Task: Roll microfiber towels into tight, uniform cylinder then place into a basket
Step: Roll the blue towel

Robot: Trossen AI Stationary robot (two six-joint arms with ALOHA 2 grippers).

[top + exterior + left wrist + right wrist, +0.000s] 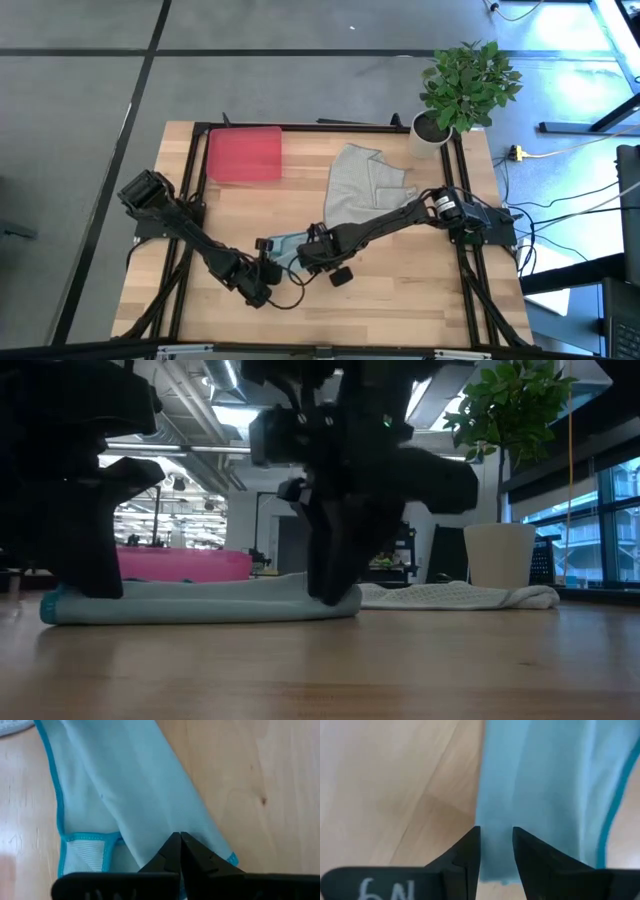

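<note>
1. Currently, the bench (pixel 400 290) carries everything: the red basket (pixel 244 155) lies well away from both end effectors at the far left corner, and the grey towel (pixel 362 183) lies loose and unrolled beyond the right end effector, near the potted plant (pixel 462 88).
2. The pale blue towel (pixel 200 603) is a long, low, partly rolled band on the bench, reaching from one end effector to the other.
3. To do this step well, I judge both ends should be turned together and evenly, with the band pressed down so the layers wind tight and the cylinder keeps one thickness along its length; the grip on the folded hem should be shallow so the edges do not splay.
4. The right end effector (pixel 496 851) stands at one end of the blue towel with its fingers partly parted, straddling the cloth edge; whether it pinches the fabric I cannot tell.
5. The left end effector (pixel 180 851) is clenched, fingertips together, pressing onto the other end of the blue towel by its stitched hem.
</note>
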